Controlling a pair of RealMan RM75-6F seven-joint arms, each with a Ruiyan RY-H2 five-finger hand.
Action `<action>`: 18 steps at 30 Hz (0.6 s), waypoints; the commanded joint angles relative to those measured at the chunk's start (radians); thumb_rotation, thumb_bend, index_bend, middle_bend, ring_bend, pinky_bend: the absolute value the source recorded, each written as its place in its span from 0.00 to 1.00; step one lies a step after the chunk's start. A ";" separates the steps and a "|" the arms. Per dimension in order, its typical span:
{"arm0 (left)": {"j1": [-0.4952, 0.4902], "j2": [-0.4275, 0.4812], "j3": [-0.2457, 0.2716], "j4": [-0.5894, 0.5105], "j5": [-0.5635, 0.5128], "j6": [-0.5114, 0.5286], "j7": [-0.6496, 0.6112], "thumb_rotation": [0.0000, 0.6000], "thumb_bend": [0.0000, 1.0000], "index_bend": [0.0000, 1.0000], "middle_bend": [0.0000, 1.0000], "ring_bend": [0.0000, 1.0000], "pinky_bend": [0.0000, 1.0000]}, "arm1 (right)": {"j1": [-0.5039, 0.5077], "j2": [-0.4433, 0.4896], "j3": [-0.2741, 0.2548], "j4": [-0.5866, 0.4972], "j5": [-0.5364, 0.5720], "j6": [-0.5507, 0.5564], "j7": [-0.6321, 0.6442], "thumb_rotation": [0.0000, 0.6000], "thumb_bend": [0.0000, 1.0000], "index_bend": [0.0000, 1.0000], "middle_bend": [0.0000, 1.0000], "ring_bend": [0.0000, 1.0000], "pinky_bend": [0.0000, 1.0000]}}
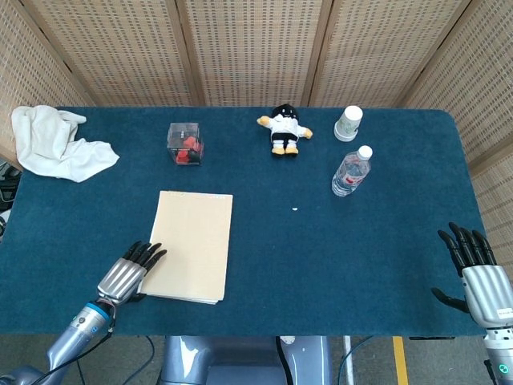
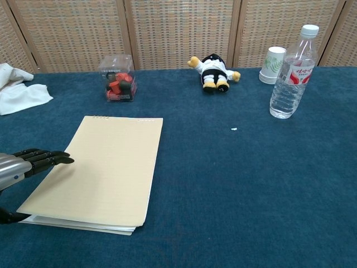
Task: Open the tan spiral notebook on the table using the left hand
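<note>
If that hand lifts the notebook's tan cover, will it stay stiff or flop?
Probably it bends: the notebook has a thin, paper-like cover. Loose page edges show at the near end, so pages may lift too. The left hand sits at its left edge, holding nothing.

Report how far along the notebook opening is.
Done: nothing that shows; the tan spiral notebook lies closed and flat on the table. In hand: the left hand sits at the notebook's left edge, fingers extended, gripping nothing. Left: lifting the cover and turning it open. The right hand idles, open, far off.
</note>
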 commanded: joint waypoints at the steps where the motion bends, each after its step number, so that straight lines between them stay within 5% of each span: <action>1: 0.000 -0.006 -0.006 0.006 0.004 0.015 0.001 1.00 0.43 0.00 0.00 0.00 0.00 | 0.000 0.000 -0.001 0.001 -0.001 0.000 0.000 1.00 0.00 0.00 0.00 0.00 0.00; 9: -0.001 -0.040 -0.024 0.046 0.017 0.055 -0.006 1.00 0.47 0.04 0.00 0.00 0.00 | 0.000 -0.001 -0.001 0.001 -0.001 0.000 0.000 1.00 0.00 0.00 0.00 0.00 0.00; 18: -0.007 -0.049 -0.027 0.049 0.030 0.072 0.003 1.00 0.48 0.19 0.07 0.03 0.00 | 0.000 -0.001 -0.001 0.002 0.000 0.000 -0.003 1.00 0.00 0.00 0.00 0.00 0.00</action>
